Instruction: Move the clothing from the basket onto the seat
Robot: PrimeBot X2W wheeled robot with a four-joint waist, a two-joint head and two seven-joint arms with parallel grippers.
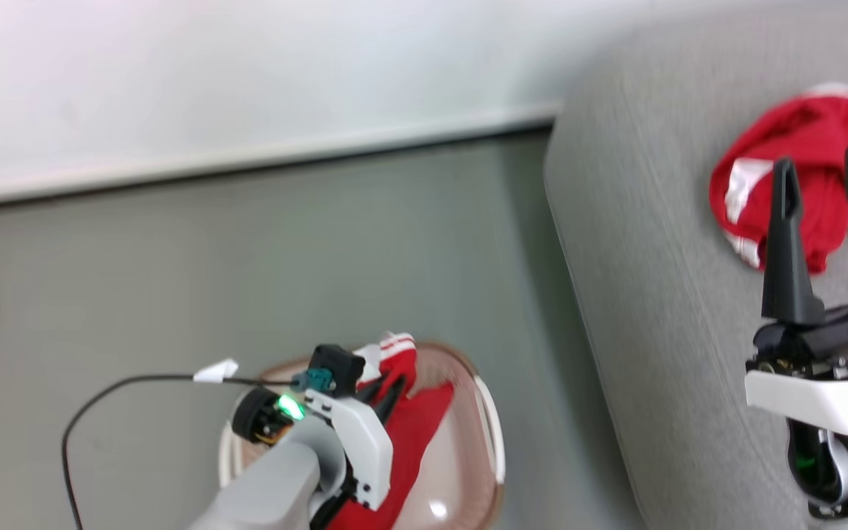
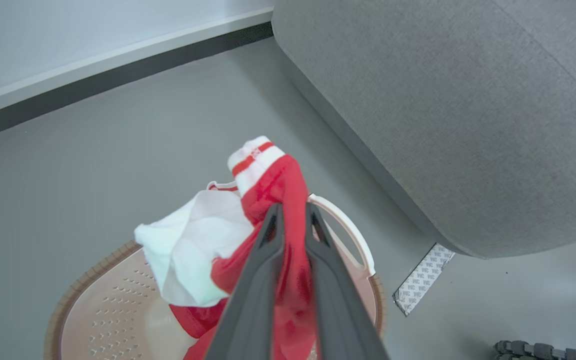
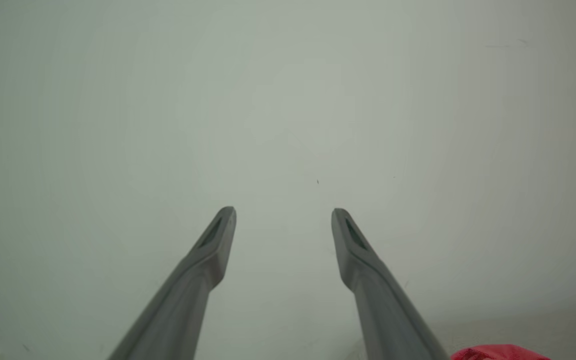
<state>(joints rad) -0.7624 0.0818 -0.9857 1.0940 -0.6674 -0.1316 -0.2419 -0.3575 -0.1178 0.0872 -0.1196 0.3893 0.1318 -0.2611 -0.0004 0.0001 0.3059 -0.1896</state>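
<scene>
My left gripper [image 1: 387,390] [image 2: 293,212] is shut on a red and white piece of clothing [image 2: 268,185] [image 1: 413,434], which hangs from the fingers over the basket [image 2: 98,300] [image 1: 479,434] on the floor. A second red garment [image 1: 799,169] lies bunched on the grey seat [image 1: 645,243] [image 2: 443,110] at the right. My right gripper [image 1: 821,169] [image 3: 284,215] stands open above that garment with nothing between its fingers. In the right wrist view a corner of red cloth [image 3: 498,352] shows at the bottom edge, and the fingers point at a pale wall.
The grey floor [image 1: 247,280] runs back to a white wall with a pale skirting board [image 1: 247,158]. A black cable [image 1: 100,397] trails from my left wrist. A strip of patterned tape [image 2: 423,277] lies on the floor by the seat's corner.
</scene>
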